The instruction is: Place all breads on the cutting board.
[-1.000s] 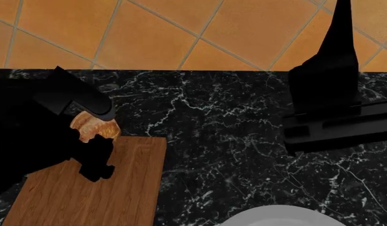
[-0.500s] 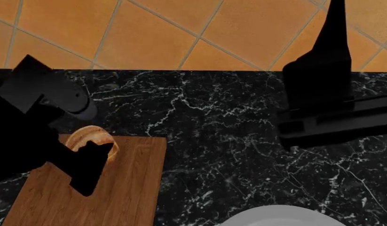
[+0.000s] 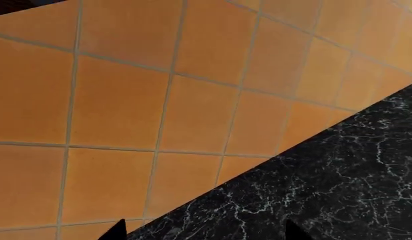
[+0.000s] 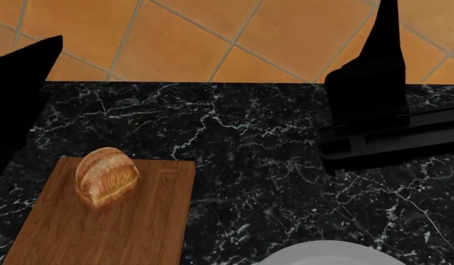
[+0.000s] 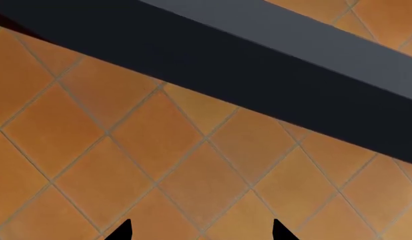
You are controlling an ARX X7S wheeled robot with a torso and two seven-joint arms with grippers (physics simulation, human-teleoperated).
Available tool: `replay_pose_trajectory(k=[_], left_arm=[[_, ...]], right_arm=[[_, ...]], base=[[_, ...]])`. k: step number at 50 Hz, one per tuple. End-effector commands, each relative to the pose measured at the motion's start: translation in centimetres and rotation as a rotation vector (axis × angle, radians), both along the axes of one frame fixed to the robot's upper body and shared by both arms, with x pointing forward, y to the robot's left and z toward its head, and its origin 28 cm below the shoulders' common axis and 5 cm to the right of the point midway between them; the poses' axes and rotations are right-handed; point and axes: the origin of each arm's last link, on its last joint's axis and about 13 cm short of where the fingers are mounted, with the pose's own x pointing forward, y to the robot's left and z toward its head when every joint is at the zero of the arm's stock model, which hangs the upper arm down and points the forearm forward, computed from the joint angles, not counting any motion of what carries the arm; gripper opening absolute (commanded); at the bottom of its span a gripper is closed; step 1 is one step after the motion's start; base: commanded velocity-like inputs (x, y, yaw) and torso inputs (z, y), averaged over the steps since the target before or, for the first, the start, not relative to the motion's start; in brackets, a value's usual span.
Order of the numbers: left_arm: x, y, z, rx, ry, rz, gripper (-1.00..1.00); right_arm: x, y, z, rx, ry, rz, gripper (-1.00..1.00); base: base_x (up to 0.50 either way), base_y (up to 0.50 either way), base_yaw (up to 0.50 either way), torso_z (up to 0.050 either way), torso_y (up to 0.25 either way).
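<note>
One golden-brown crusty roll (image 4: 107,176) with pale streaks lies free on the far end of the brown wooden cutting board (image 4: 123,232), at the head view's lower left. The other bread is out of view. My left arm (image 4: 17,94) is a black shape raised at the left edge, apart from the roll. In the left wrist view my left gripper (image 3: 206,232) is open and empty, its two tips wide apart over the counter's far edge. My right gripper (image 5: 201,231) is open and empty, facing orange wall tiles. My right arm (image 4: 370,83) hangs over the counter's right side.
The black marble counter (image 4: 249,143) ends at a far edge, with an orange tiled wall (image 4: 190,38) beyond. The rim of a round white plate (image 4: 330,255) shows at the bottom of the head view. A dark grey bar (image 5: 259,65) crosses the right wrist view.
My left gripper has let go of the roll and pulled up and away to the left. The roll now lies alone on the board. My right arm shifted slightly left.
</note>
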Motion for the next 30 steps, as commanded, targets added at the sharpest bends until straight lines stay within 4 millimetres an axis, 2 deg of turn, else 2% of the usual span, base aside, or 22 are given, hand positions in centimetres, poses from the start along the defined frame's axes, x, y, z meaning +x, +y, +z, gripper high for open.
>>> replay_pose_trajectory(k=[1,11,18,24,30], left_arm=[[-4.6,0.8,1.3,-0.065,-0.164,-0.032,1.00],[-7.1,2.3,1.0,-0.125,-0.223,0.011,1.00],[-8.0,2.8,0.8,-0.136,-0.250,0.032,1.00],[-9.7,3.3,0.1,-0.159,-0.282,0.051,1.00],[-10.6,3.5,0.3,-0.169,-0.309,0.061,1.00]], right_arm=[[0.1,0.2,1.0,0.023,-0.037,0.034,1.00],[-0.5,0.3,1.3,0.015,-0.043,0.036,1.00],[-0.8,0.5,1.1,0.010,-0.040,0.043,1.00],[-1.7,0.8,0.9,-0.002,-0.041,0.052,1.00],[-1.8,0.8,0.9,-0.008,-0.044,0.055,1.00]], base=[[0.00,0.00,0.00,0.000,0.000],[0.00,0.00,0.00,0.000,0.000],[0.00,0.00,0.00,0.000,0.000],[0.00,0.00,0.00,0.000,0.000],[0.00,0.00,0.00,0.000,0.000]])
